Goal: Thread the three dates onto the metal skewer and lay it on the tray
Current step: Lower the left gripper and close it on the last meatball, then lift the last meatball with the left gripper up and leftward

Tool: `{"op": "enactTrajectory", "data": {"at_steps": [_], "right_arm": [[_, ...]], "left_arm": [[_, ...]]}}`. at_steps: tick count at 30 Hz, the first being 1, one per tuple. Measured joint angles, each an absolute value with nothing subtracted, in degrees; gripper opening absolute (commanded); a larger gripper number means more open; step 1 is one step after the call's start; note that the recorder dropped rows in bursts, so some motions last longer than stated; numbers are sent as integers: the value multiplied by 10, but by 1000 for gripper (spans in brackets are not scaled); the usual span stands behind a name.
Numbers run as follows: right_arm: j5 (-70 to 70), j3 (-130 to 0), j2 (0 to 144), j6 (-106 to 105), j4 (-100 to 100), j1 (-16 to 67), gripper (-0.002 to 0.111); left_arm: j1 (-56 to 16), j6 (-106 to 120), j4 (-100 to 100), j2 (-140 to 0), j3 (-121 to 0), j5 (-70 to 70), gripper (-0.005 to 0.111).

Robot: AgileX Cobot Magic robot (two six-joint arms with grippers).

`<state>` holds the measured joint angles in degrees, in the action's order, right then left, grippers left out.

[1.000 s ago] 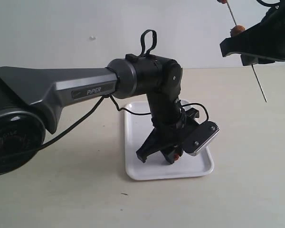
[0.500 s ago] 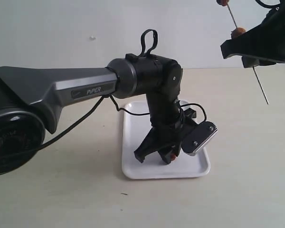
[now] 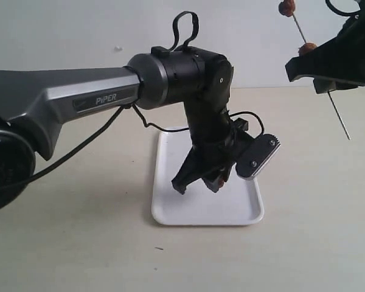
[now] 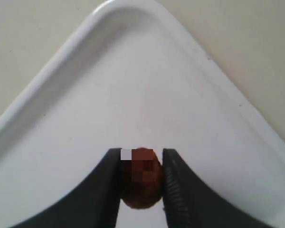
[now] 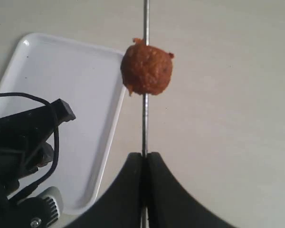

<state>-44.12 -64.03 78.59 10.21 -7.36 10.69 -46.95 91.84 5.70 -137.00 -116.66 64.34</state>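
A date (image 4: 141,187) is pinched by the half-closed left gripper (image 4: 142,164) above the tray (image 4: 133,71); the metal skewer (image 5: 144,128), bearing two dates (image 3: 286,8) (image 3: 306,48), is clamped by the closed right gripper (image 5: 144,160).

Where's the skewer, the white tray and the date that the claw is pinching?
metal skewer (image 5: 145,121), right wrist view, bare part of its shaft.
tray (image 3: 201,210), exterior view, bare floor of the tray.
date (image 4: 141,178), left wrist view, middle of the fruit.

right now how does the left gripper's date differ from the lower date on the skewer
The gripped date is pinched in the left gripper; the skewer date is speared on the metal skewer. The gripped date hangs low over the tray; the skewer date rides high. Both are roundish, reddish-brown.
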Motion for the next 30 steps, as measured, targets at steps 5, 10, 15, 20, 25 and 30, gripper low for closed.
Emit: {"op": "enactTrajectory", "data": {"at_steps": [5, 10, 15, 20, 25, 30], "right_arm": [[-455, -640, 786, 107, -89, 107, 0], [-479, -633, 786, 152, -140, 107, 0], [-481, -595, 788, 169, -148, 107, 0], [-499, -581, 799, 177, -149, 107, 0], [-507, -562, 800, 187, -164, 107, 0], [-512, -546, 800, 194, -159, 107, 0]], "left_arm": [[-466, 853, 57, -1360, -1167, 643, 29], [-447, 780, 57, -1356, -1167, 643, 29], [-422, 695, 90, -1355, -1167, 640, 29], [-395, 621, 165, -1355, -1167, 640, 29], [-357, 572, 283, -1353, -1167, 640, 29], [-304, 554, 490, -1352, -1167, 648, 29]]}}
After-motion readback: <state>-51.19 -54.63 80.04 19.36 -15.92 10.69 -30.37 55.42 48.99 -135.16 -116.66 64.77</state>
